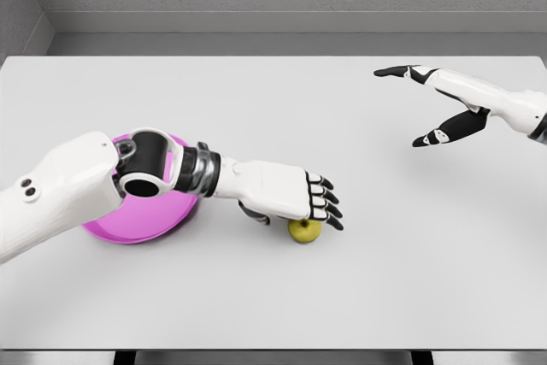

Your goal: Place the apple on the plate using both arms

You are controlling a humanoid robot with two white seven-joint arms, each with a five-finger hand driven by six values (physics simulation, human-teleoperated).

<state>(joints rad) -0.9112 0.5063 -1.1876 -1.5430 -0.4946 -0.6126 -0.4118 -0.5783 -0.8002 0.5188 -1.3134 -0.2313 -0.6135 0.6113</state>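
On the pale grey tabletop (273, 297) a small yellow-green apple (304, 230) sits a little right of centre and toward the near edge. The left robot hand (295, 198) hangs directly over it, palm down, its dark-tipped fingers (328, 204) extended and pointing toward three o'clock; their tips reach just past the apple's top. The fingers are loosely stretched, not wrapped around the fruit, and whether they touch its skin cannot be told from this view. The thumb shows as a dark shape under the palm, at about nine o'clock from the apple.

The magenta plate (162, 224) lies at nine o'clock from the apple, near it but apart, and the left forearm and wrist cross over its upper half, hiding much of the rim.

The right robot hand (432, 104) is well apart from both, up at roughly two o'clock from the apple, raised above the tabletop near the right edge. It is wide open and holds nothing, with fingers pointing to nine o'clock and the thumb splayed downward.
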